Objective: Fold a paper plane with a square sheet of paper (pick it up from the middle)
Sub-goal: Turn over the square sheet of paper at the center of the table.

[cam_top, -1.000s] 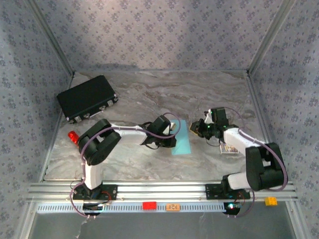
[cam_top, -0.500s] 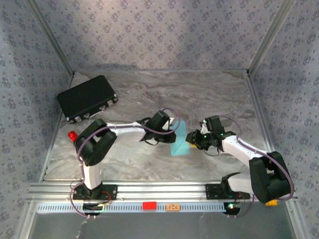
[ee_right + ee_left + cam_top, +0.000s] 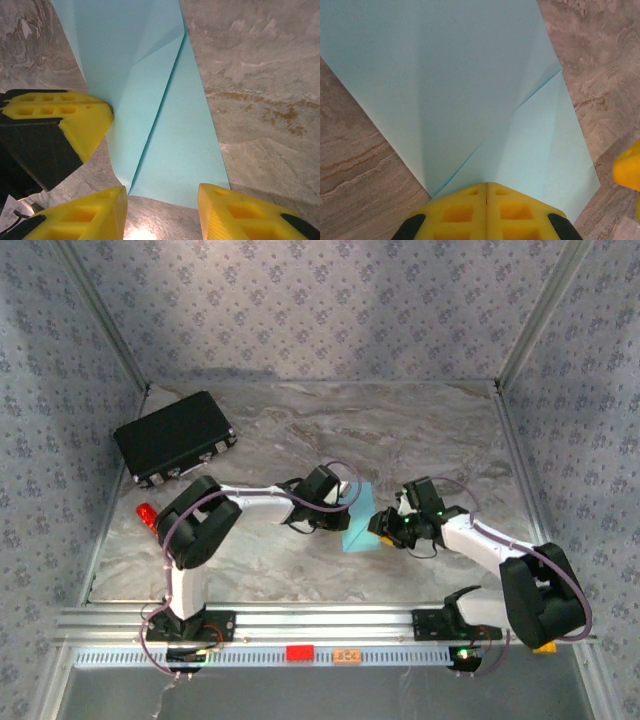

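The light cyan-blue paper [image 3: 362,527] lies mid-table, partly folded, with diagonal creases and layered flaps [image 3: 480,90]. My left gripper [image 3: 344,508] is shut, its yellow tips [image 3: 486,186] pressing down on the paper's left edge. My right gripper [image 3: 384,525] is open at the paper's right side. Its two yellow fingers [image 3: 162,196] straddle the near end of the sheet [image 3: 175,150], just short of it. The left gripper's finger [image 3: 90,120] shows at that view's left, touching the paper.
A black rectangular case [image 3: 175,437] lies at the back left. A small red stick [image 3: 147,513] sits near the left table edge. The right gripper's yellow finger [image 3: 627,170] is close beside the paper's corner. Aluminium rails run along the table's near edge [image 3: 320,620].
My right gripper has swung left and nearer, up to the paper's right side. The left gripper edged closer.
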Available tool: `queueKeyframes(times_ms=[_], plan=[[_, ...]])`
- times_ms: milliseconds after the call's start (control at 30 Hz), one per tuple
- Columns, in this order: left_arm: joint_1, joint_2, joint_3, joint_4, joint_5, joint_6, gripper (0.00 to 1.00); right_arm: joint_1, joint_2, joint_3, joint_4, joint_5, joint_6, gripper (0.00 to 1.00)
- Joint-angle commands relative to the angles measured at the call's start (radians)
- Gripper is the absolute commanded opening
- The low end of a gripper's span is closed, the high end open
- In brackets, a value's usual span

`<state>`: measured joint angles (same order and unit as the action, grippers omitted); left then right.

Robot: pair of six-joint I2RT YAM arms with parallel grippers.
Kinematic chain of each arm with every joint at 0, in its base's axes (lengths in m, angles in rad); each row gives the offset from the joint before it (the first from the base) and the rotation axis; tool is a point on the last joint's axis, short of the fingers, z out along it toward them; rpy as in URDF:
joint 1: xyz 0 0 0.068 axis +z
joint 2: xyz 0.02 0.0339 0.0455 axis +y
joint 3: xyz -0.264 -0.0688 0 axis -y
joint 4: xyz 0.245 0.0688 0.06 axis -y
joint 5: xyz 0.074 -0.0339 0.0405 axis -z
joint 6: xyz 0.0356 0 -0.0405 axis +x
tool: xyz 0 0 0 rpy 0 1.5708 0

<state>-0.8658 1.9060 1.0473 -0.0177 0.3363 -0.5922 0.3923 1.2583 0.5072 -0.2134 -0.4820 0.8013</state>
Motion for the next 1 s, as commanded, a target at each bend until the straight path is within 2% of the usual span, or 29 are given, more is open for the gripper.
queueKeyframes(times_ms=[0, 967], plan=[[0.0, 0.01, -0.031, -0.018, 0.001, 0.003, 0.03, 0.007, 0.007, 0.006, -0.04, 0.023, 0.015, 0.43], [-0.001, 0.016, -0.03, -0.004, 0.007, -0.005, 0.03, 0.044, 0.055, 0.041, -0.079, 0.036, 0.002, 0.47]])
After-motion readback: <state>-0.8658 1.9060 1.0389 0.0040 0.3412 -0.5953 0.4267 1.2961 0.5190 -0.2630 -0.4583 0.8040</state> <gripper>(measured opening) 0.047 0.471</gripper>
